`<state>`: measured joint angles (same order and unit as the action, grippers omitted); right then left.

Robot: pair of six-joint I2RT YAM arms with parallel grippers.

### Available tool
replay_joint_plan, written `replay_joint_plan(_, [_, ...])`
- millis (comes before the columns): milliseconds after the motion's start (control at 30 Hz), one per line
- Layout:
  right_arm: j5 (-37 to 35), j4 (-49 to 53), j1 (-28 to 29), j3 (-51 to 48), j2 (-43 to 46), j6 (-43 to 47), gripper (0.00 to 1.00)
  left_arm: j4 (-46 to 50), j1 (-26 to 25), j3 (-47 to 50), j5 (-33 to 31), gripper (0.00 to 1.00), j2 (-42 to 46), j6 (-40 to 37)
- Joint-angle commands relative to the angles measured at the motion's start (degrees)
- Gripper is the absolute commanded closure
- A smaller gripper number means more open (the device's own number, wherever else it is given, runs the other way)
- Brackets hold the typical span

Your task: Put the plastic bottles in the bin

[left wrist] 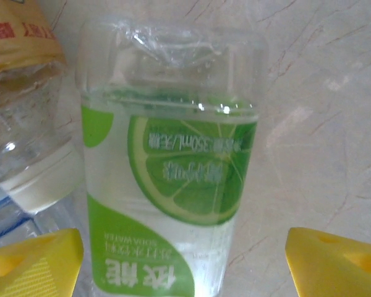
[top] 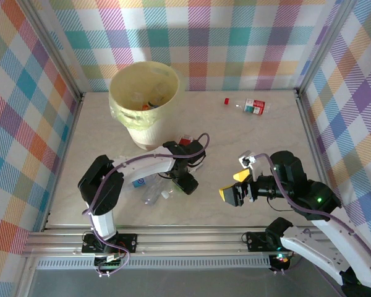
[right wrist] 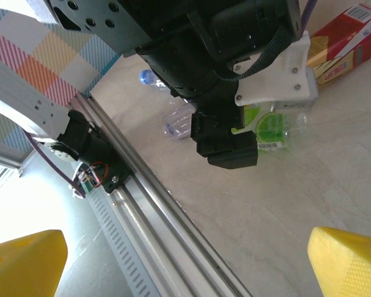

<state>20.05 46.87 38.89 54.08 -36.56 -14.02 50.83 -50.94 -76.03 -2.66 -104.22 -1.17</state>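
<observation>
Entered first: one clear bottle with a green lime label (left wrist: 173, 179), lying on the pale marbled worktop (left wrist: 321, 93) near the bin (top: 142, 127), on the bin's arm-base side and slightly to its right. Found between the yellow fingers (left wrist: 34, 257) of the left hand (left wrist: 184, 263), open and set astride the bottle; one finger just beside the label, the other apart from it, no grip closed. Noted a white-capped clear bottle (left wrist: 34, 161) just beside the first, contact uncertain. Logged a blue-labelled bottle (top: 139, 182) also on the bin's arm-base side, straight out from the bin. Counted several bottles inside the bin (top: 147, 102), number unclear. Listed a red-labelled bottle (top: 255, 107) well to the right of the bin, near the back wall, with a small red cap (top: 226, 101) on its bin-ward end. Recorded a red and yellow carton (right wrist: 346, 37) close to the bin's right foot. Placed the right hand (top: 234, 185) farther right of the bin, toward the arm bases, fingers spread wide, holding nothing.
</observation>
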Motion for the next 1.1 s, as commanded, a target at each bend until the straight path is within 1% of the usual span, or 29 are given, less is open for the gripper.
replay_joint_plan(0, [-3.0, 0.3, -0.3, 0.1, 1.2, 1.4, 0.00, -0.6, -0.5, -1.7, 0.2, 0.17, -2.1, -0.7])
replay_joint_plan(200, [-7.5, 0.2, -0.1, 0.1, 3.6, 1.5, 0.00, -1.2, -0.5, -1.5, 1.3, 0.23, -4.1, 0.1])
replay_joint_plan(333, [-8.6, 0.0, -0.2, -0.2, 4.1, 1.5, 0.00, -0.7, -0.5, -1.5, 1.5, 0.29, -4.1, 0.8])
replay_joint_plan(400, [-9.0, 0.1, -0.2, 0.2, 3.8, 1.4, 0.00, -0.6, -0.5, -1.4, 1.9, 0.33, -3.9, 1.2])
replay_joint_plan(467, [-9.3, 0.5, -0.2, 0.6, 3.9, 1.0, 0.00, -1.2, -0.5, -1.6, 2.6, 0.35, -4.0, 1.8])
replay_joint_plan(567, [-10.1, -1.1, -0.2, -0.6, 5.4, 0.4, 0.00, 0.6, -0.6, -4.1, 2.3, 0.45, -5.0, 3.0])
replay_joint_plan(700, [-10.5, -0.2, -0.2, 1.1, 5.0, 0.3, 0.00, -1.0, -0.8, -4.6, 2.8, 0.49, -3.3, 4.3])
replay_joint_plan(800, [-11.5, -0.2, -0.2, 1.2, 5.5, 0.3, 0.00, 0.9, -0.9, -6.9, 3.4, 0.51, -2.7, 5.0])
replay_joint_plan(900, [-12.7, -1.5, -0.2, 0.8, 6.5, -0.4, 0.00, 0.2, -0.7, -7.5, 5.7, 0.52, 0.2, 5.8])
replay_joint_plan(1067, [-11.0, -5.4, -0.2, 0.1, 7.7, -1.4, 0.00, 1.3, 0.1, -12.8, 9.5, 0.52, 4.0, 7.8])
